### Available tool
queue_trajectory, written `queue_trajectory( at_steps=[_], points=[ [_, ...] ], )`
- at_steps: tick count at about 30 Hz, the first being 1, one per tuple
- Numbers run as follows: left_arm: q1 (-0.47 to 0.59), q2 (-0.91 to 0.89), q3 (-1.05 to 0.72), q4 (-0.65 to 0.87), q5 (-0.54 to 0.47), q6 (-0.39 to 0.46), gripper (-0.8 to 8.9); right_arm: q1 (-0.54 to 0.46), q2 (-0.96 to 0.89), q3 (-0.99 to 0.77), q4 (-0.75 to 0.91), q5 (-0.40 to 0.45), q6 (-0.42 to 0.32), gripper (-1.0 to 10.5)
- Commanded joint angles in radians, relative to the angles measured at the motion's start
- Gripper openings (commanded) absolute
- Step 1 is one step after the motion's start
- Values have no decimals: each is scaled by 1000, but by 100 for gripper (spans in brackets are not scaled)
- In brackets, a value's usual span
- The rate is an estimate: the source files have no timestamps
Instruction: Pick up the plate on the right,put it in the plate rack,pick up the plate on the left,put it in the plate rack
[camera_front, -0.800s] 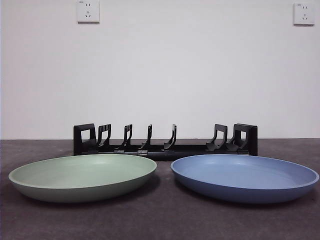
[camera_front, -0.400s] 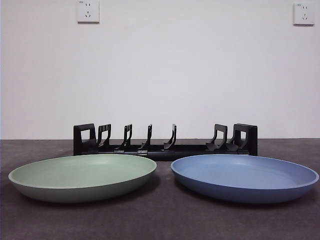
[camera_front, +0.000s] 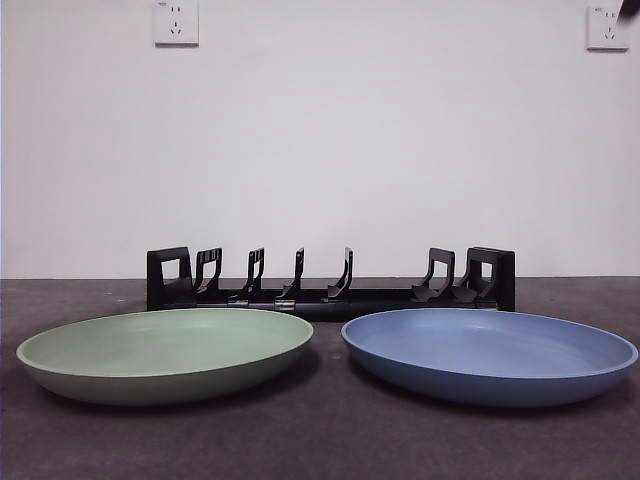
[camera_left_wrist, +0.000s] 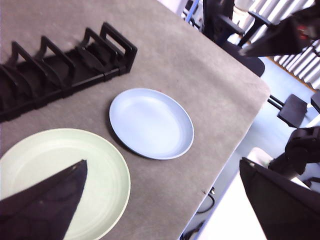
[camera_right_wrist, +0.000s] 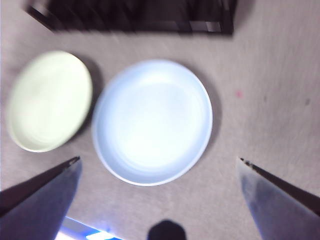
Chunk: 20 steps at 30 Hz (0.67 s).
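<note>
On the right lies a blue plate, flat on the table. A pale green plate lies flat to its left. Behind both stands the black plate rack, with nothing in its slots. My right gripper hangs open high above the blue plate, and its view is blurred. High over the table, near the green plate, my left gripper is also open. Neither holds anything. In the front view only a black arm tip shows at the top right corner.
The dark felt table ends at an edge past the blue plate, with chairs and equipment beyond it. Two wall sockets sit on the white wall behind the rack.
A black arm tip has come into the front view's top right corner. Both plates and the rack have stayed put.
</note>
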Motion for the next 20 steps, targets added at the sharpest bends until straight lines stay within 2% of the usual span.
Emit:
queue_trajectory(
  at_steps=[1, 6, 15, 20],
  points=[
    [-16, 11, 3, 2, 4, 27, 628, 23, 129, 1, 24, 7, -3, 564],
    [-52, 23, 3, 2, 4, 41, 628, 83, 386, 1, 95, 121, -4, 564],
    [-64, 30, 3, 2, 3, 42, 628, 133, 549, 1, 189, 158, 0, 556],
    [-64, 32, 3, 2, 3, 41, 628, 158, 603, 1, 215, 181, 1, 469]
  ],
)
